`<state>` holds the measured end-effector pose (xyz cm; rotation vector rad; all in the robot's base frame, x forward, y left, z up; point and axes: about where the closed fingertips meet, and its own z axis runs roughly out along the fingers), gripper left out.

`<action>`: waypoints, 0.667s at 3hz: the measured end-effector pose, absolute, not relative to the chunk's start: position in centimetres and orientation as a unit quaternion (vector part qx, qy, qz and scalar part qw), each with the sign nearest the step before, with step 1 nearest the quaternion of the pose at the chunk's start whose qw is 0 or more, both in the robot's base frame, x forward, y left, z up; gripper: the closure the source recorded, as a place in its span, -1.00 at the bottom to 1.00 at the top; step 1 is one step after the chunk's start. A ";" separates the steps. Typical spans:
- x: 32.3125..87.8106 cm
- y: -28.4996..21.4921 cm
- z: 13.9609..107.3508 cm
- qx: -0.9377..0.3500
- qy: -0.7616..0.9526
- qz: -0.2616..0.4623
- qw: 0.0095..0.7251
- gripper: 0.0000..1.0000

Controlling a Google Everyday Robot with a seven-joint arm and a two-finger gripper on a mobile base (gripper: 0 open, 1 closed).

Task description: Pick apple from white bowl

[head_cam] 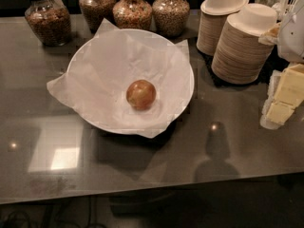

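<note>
The apple (pixel 141 94) is small, round and reddish-brown with yellowish patches. It lies alone near the middle of the white bowl (pixel 81 56). The bowl is wide and shallow, lined with crinkled white paper whose corners stick out. It stands on the glossy grey counter (pixel 237 141). My gripper (pixel 290 32) shows as a white shape at the right edge, partly cut off. It is well to the right of the bowl, above the counter's far right side, and far from the apple.
Several glass jars of grains (pixel 133 11) line the back edge behind the bowl. Two tall stacks of paper bowls (pixel 242 44) stand at the back right. My gripper's yellow fingers show at the right edge. The counter's front edge runs along the bottom.
</note>
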<state>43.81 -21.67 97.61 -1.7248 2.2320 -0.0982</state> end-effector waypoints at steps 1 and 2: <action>44.0 -21.4 97.9 -0.606 0.777 -0.037 0.167 -1.00; 45.3 -19.4 98.5 -0.628 0.751 -0.042 0.197 -1.00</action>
